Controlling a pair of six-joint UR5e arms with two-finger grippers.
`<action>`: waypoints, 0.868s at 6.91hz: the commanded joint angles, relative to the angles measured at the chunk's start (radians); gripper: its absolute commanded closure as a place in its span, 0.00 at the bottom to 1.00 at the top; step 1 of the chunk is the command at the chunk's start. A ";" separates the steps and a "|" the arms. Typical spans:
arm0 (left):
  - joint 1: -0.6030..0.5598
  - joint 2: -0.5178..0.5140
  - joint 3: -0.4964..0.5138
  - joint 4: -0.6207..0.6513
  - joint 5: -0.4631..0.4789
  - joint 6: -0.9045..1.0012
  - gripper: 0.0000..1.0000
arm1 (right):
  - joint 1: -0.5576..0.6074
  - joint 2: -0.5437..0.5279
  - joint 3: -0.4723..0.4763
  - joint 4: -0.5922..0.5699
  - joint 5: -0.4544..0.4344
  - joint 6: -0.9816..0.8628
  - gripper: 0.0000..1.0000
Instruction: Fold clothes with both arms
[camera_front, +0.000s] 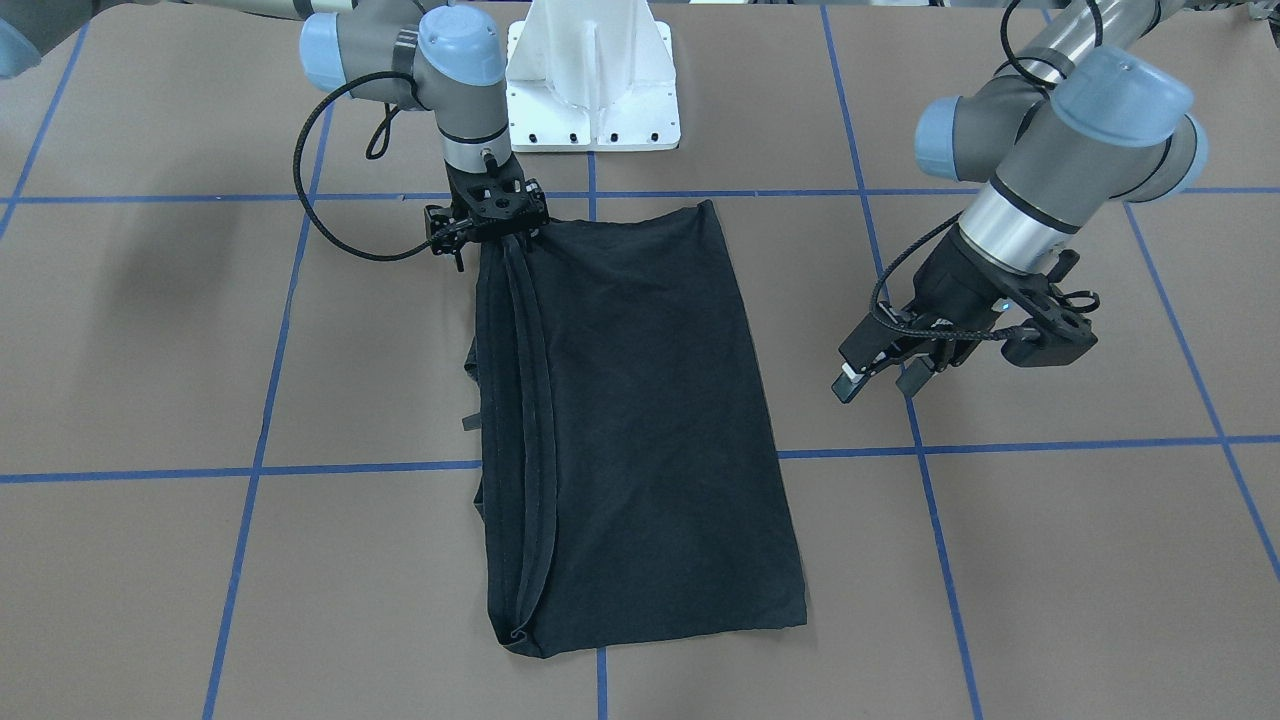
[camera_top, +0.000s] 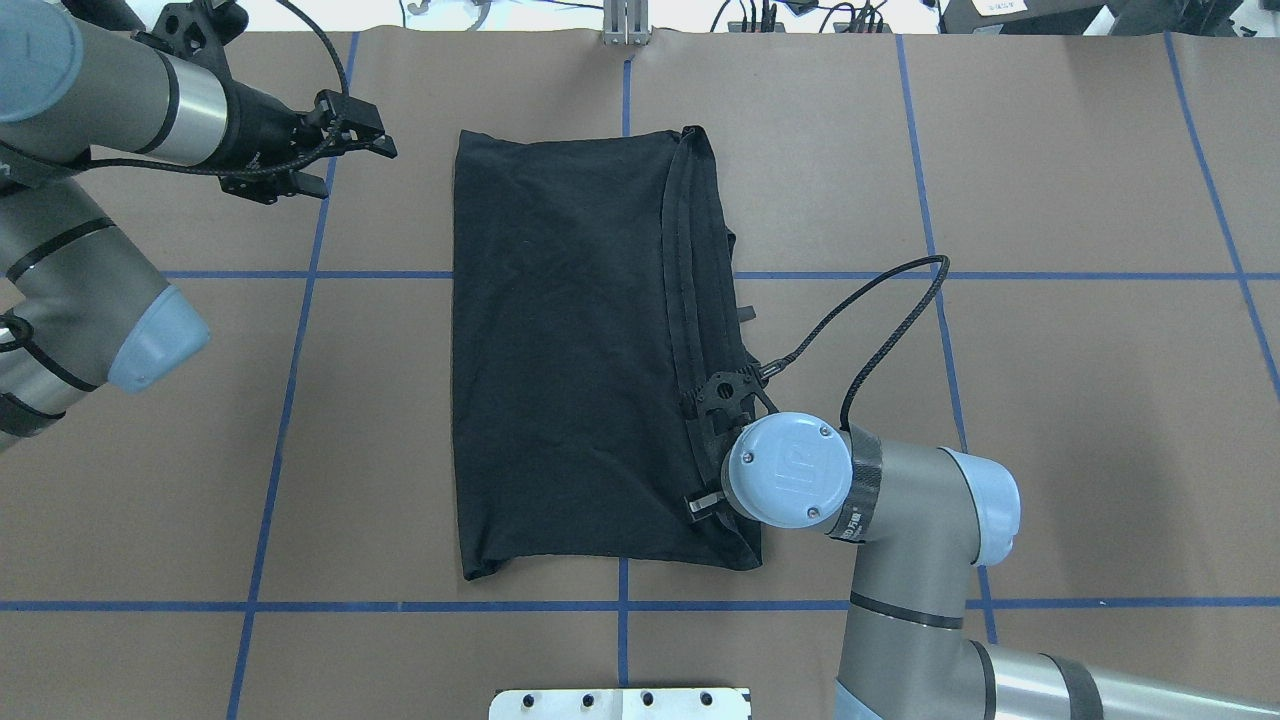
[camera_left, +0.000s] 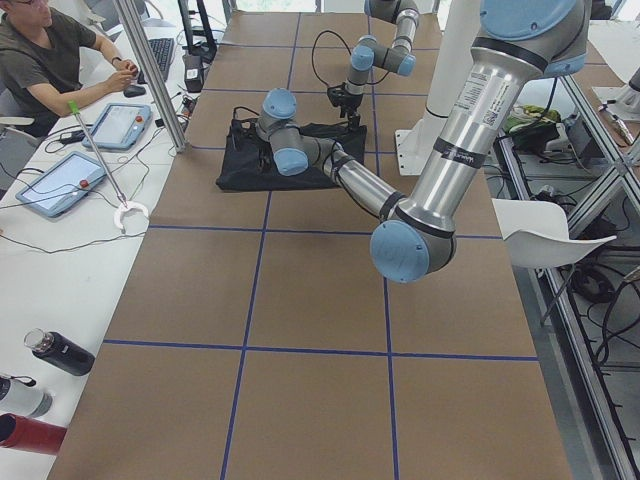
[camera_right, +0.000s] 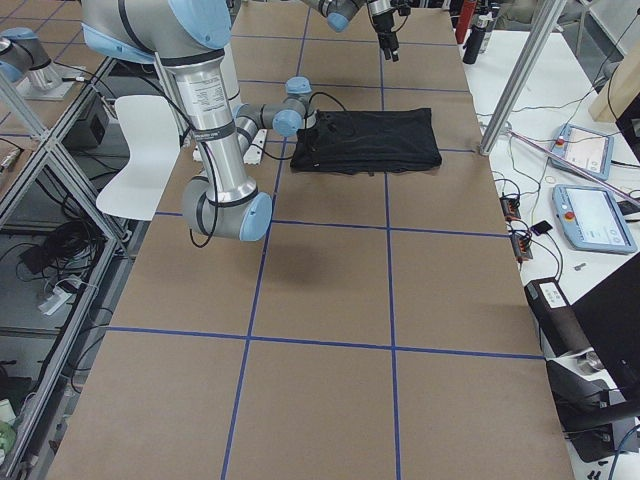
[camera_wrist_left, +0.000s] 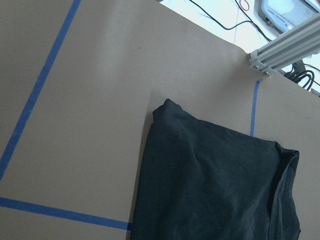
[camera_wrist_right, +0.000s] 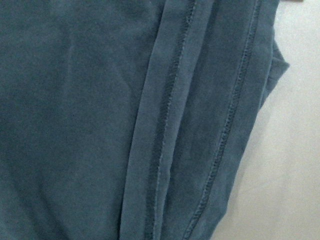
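The clothes are one black T-shirt, folded into a long narrow rectangle in the middle of the table, plain side up. Stacked hems run along its edge on the robot's right. My right gripper points straight down on the shirt's corner nearest the robot base. Its fingers are open. The right wrist view is filled with the shirt's hems from very close. My left gripper hangs open above bare table, well clear of the shirt's other long edge.
The white pedestal base stands just behind the shirt's near end. Blue tape lines cross the brown table. A person sits at a side bench with tablets and bottles. An aluminium post rises past the far edge.
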 joint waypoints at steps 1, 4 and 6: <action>0.000 0.000 0.000 0.000 0.000 0.000 0.00 | 0.000 -0.001 -0.009 0.000 0.002 0.000 0.00; 0.000 0.000 -0.003 0.000 0.000 0.000 0.00 | 0.002 -0.002 -0.010 0.000 0.005 -0.002 0.00; 0.001 0.000 -0.002 0.000 0.000 0.000 0.00 | 0.014 -0.005 -0.010 0.000 0.008 -0.011 0.00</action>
